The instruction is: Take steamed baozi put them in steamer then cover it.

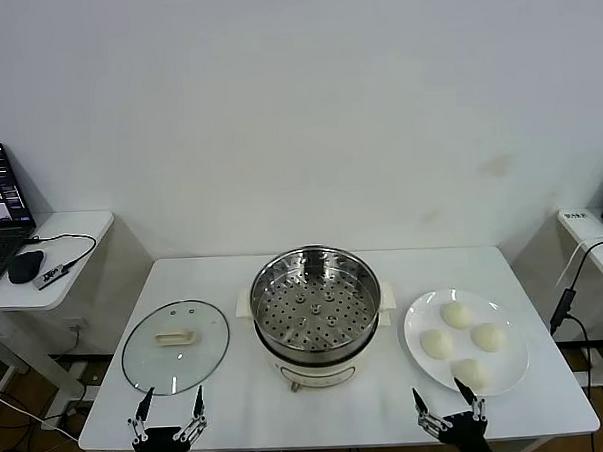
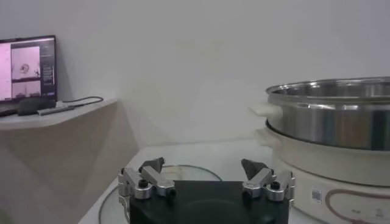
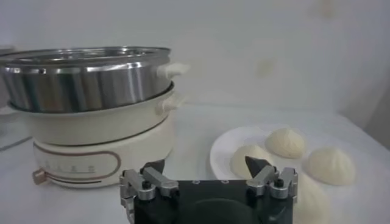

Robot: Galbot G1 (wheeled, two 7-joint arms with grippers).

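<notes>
We see one white counter (image 1: 319, 405) with three big things on it. In the middle sits one steamer (image 1: 315, 310), a shiny steel pot on a cream base, with its top open and a tray full of little holes inside. On the right side is one flat white plate (image 1: 418, 326), and on it we count four steamed baozi (image 1: 458, 314), all round and pale, close together. None of them is in the pot. On the left side lies one round glass lid (image 1: 176, 346), flat on the counter, with a cream handle on top. We have two claws. Our left claw (image 1: 170, 407) waits at the near edge by the lid, spread wide with nothing in it. Our right claw (image 1: 439, 399) waits at the near edge by the plate, spread wide too and holding nothing.
</notes>
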